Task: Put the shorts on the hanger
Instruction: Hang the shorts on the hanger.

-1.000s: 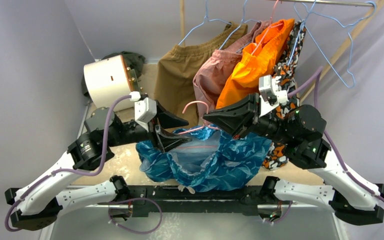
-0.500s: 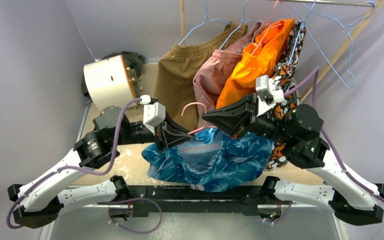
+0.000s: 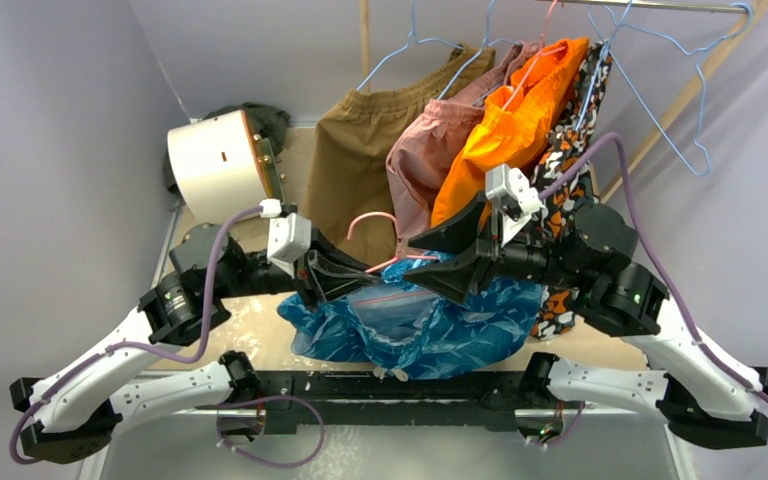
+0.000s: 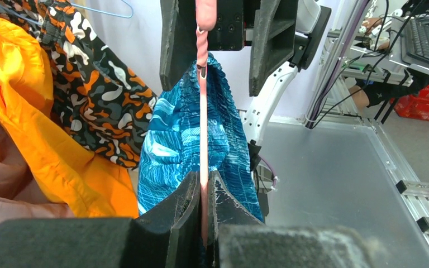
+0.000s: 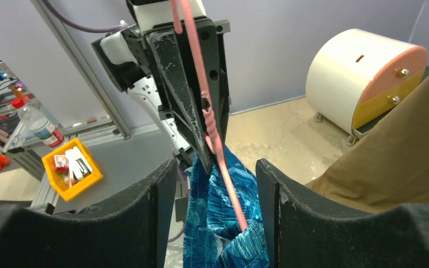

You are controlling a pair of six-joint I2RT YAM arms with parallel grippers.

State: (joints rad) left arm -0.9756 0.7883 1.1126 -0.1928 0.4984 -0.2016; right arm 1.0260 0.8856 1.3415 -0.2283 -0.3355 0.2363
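Note:
The blue-and-teal shorts hang bunched on the pink hanger between the two arms, above the table's near edge. My left gripper is shut on the hanger's wire; in the left wrist view the wire runs straight up out of the closed gripper, with the shorts draped beside it. My right gripper faces it and stands open, its fingers either side of the hanger and the shorts without touching them. In the right wrist view that gripper shows a wide gap.
Behind hang brown shorts, a pink garment, orange shorts and a black-orange patterned garment on light blue and pink hangers. A white drum stands at the back left.
My left gripper has shut on the hanger wire. My right gripper, shut on the hanger before, has opened and let go. The shorts are still bunched.

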